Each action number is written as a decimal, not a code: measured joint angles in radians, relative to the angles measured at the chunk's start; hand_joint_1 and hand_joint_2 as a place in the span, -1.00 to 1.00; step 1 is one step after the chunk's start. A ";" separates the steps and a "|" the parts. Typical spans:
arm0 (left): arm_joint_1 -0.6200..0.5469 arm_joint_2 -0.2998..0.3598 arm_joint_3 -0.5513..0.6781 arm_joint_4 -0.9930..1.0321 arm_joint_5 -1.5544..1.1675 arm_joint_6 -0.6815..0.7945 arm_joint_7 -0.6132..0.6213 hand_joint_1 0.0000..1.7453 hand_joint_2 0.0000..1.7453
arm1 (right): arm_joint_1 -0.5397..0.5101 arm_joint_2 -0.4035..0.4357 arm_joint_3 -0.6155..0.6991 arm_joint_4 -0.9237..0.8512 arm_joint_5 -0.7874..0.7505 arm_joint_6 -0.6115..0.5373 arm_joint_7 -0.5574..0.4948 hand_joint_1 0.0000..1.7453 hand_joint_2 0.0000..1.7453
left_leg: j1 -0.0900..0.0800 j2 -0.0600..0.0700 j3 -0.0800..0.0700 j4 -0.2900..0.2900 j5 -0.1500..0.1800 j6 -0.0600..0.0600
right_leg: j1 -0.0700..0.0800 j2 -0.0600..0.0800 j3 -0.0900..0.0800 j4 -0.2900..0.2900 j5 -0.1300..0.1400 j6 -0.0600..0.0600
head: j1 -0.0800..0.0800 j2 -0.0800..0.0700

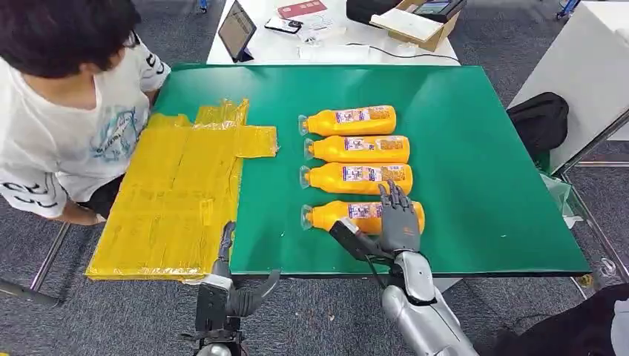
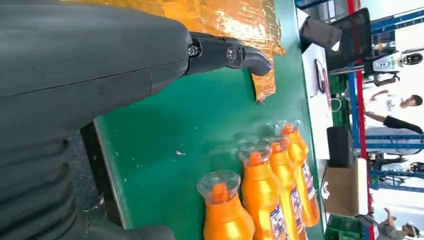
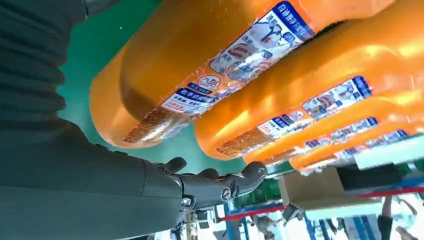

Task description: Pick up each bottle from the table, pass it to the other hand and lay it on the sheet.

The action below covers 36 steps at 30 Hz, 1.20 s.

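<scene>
Four orange bottles lie on their sides in a column mid-table on the green table [image 1: 475, 178], caps pointing toward the yellow sheet [image 1: 178, 200], bases toward the right edge. Far bottle [image 1: 348, 121], second bottle [image 1: 358, 148], third bottle [image 1: 357, 178], nearest bottle [image 1: 356, 216]. Rows sit just beside each other; can't tell if they touch.

Right hand [image 1: 393, 219] is over the base end of the nearest bottle, fingers spread and reaching across toward the third bottle, thumb out toward the cap side. Not closed on anything; whether the palm touches the bottle I can't tell. Right wrist view has the bottle bases close up with fingers [image 3: 220, 182] extended alongside them.

Left hand [image 1: 230, 285] is at the near table edge, just beside the sheet's near corner, fingers apart, holding nothing. One finger points up over the table edge.

Sheet covers the table's left part and is wrinkled, with no bottle on it.

Surroundings: a person [image 1: 67, 111] in a white T-shirt leans in at the far-left corner, right against the sheet's left side. Black bag [image 1: 540, 122] off the table's right edge. Behind the green table, a white desk [image 1: 334, 48] with a tablet [image 1: 236, 30], phone [image 1: 283, 25] and cardboard box [image 1: 415, 26].
</scene>
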 measured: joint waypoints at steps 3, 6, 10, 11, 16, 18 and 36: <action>-0.001 -0.002 0.002 0.003 0.006 -0.008 0.012 -1.00 1.00 | -0.026 0.000 0.004 0.021 0.018 0.053 0.045 -1.00 1.00 | 0.000 0.000 0.000 0.000 0.000 0.000 | 0.000 0.000 0.000 0.000 0.000 0.000 | 0.000 0.000; -0.003 -0.002 0.005 0.008 0.039 -0.040 0.048 -1.00 1.00 | -0.048 0.000 0.010 0.046 0.023 0.100 0.075 -1.00 1.00 | 0.000 0.000 0.000 0.000 0.000 0.000 | 0.000 0.000 0.000 0.000 0.000 0.000 | 0.000 0.000; -0.005 -0.005 0.009 0.026 0.050 -0.060 0.059 -1.00 1.00 | -0.077 -0.003 0.021 0.081 0.021 0.177 0.100 -1.00 1.00 | 0.000 0.000 0.000 0.000 0.000 0.000 | 0.000 0.000 0.000 0.000 0.000 0.000 | 0.000 0.000; -0.005 -0.005 0.010 0.028 0.052 -0.063 0.060 -1.00 1.00 | -0.085 -0.004 0.025 0.090 0.019 0.191 0.102 -1.00 1.00 | 0.000 0.000 0.000 0.000 0.000 0.000 | 0.000 0.000 0.000 0.000 0.000 0.000 | 0.000 0.000; -0.009 -0.010 0.014 0.037 0.055 -0.069 0.061 -1.00 1.00 | -0.118 -0.011 0.041 0.130 0.012 0.232 0.114 -1.00 1.00 | 0.000 0.000 0.000 0.000 0.000 0.000 | 0.000 0.000 0.000 0.000 0.000 0.000 | 0.000 0.000; -0.011 -0.010 0.016 0.040 0.055 -0.071 0.061 -1.00 1.00 | -0.125 -0.013 0.046 0.140 0.011 0.236 0.115 -1.00 1.00 | 0.000 0.000 0.000 0.000 0.000 0.000 | 0.000 0.000 0.000 0.000 0.000 0.000 | 0.000 0.000; -0.012 -0.015 0.034 0.043 0.051 -0.077 0.079 -1.00 1.00 | -0.158 -0.036 0.084 0.170 -0.061 0.291 0.127 1.00 1.00 | 0.000 0.000 0.005 0.000 0.000 0.000 | 0.000 0.000 0.005 0.000 0.000 0.000 | 0.000 0.000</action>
